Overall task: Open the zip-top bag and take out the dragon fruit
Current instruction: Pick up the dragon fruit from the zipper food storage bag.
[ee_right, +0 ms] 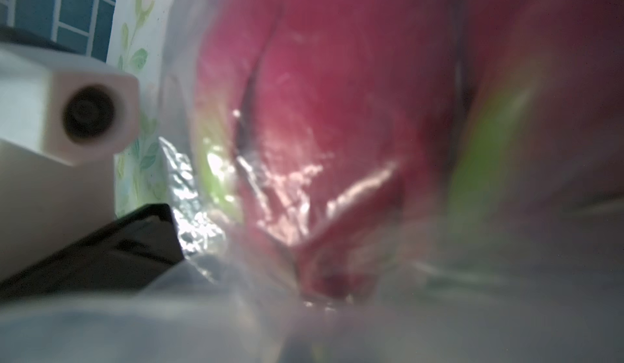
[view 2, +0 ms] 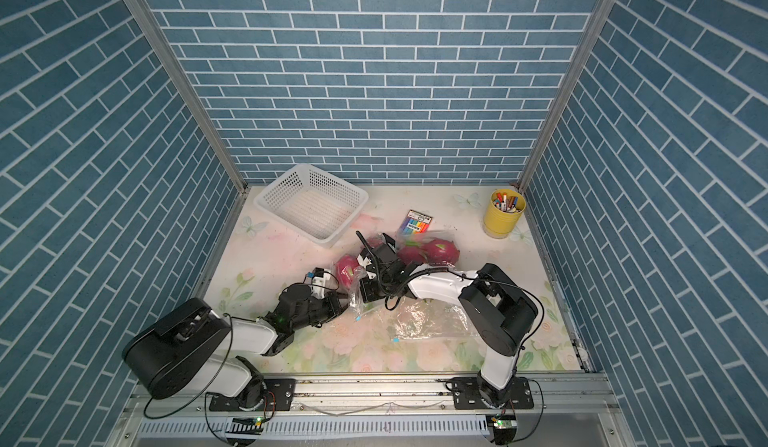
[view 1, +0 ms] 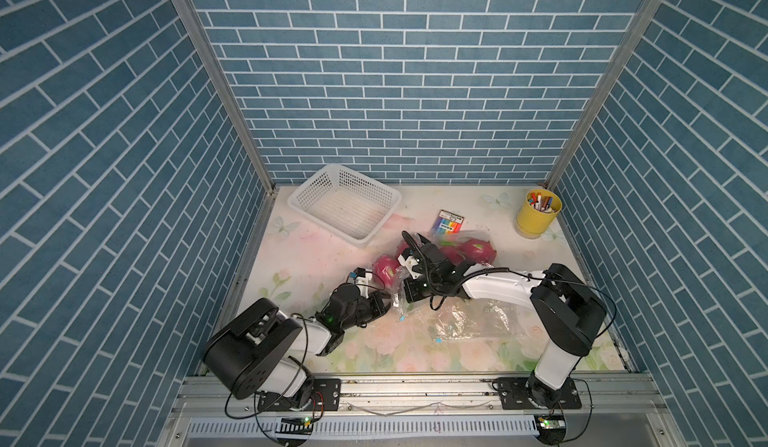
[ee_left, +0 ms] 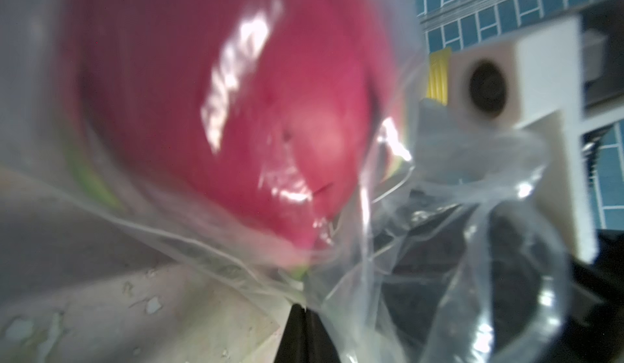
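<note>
Where the dragon fruit lies: near mid-table, the magenta dragon fruit sits under clear film. Both wrist views suggest it is inside the zip-top bag and not yet out.
Bag mouth: crumpled film bunches at 5 o'clock of the fruit, between the two grippers. Whether the zip is parted cannot be told.
Left side: the left gripper is at 6 o'clock of the fruit. In its wrist view the dark fingers narrow to one wedge with film gathered at their tip, a tight pinch on the bag.
Right side: the right gripper is at 4 o'clock, just beside the bunched film. Its fingers are hidden by plastic, so wide or narrow cannot be told.
Neighbours: other dragon fruits at 3 o'clock, a flat empty bag at 4, a marker pack at 2, a white basket at 11.
Risks: thin film may slip from the pinch or stretch and tear. Pulling one side alone could drag the bag and roll the fruit. The wrists are close enough to collide.
Hard to see: both wrist views are blurred. Whether one bag covers all the fruit is unclear.
</note>
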### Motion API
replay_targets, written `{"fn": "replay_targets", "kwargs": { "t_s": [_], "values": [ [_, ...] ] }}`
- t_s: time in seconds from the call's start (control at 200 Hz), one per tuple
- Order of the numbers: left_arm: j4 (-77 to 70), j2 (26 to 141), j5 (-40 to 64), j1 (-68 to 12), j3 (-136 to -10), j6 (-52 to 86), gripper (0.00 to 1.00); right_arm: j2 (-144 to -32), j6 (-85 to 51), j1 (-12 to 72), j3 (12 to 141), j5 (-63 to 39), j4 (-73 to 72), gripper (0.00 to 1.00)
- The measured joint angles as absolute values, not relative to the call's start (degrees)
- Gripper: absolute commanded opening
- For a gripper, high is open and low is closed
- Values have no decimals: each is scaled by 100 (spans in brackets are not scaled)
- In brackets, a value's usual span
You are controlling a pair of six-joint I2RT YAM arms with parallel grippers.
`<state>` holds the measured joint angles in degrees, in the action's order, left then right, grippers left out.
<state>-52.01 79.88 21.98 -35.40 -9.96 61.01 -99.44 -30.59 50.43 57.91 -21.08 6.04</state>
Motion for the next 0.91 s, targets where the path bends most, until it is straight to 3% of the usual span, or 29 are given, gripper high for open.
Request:
{"fn": "replay_targets", "kwargs": {
  "t_s": [0.13, 0.285, 0.43, 0.585, 0.78, 0.905],
  "values": [
    [-4628, 7098, 1911, -3306, -976, 5878, 78, -9756, -2606, 4737, 5791, -2418, 1037, 0],
    [-3986, 6036, 1313, -3124, -908, 5603, 100, -9701, -2132, 4370, 5800, -2858, 1507, 0],
    [-3881, 5631, 869, -3039, -670, 5592, 100, -9701, -1903, 4202, 5830, -3218, 1741, 0],
    [-4014, 6077, 703, -2995, -572, 5614, 98, -9701, -1802, 4176, 5870, -3439, 1844, 0],
    [-4775, 7319, 945, -2987, -731, 5730, 84, -9701, -1765, 4176, 5872, -3476, 1903, 0],
    [-5439, 8062, 1251, -2987, -913, 5854, 68, -9701, -1763, 4176, 5872, -3472, 1916, 0]
  ]
}}
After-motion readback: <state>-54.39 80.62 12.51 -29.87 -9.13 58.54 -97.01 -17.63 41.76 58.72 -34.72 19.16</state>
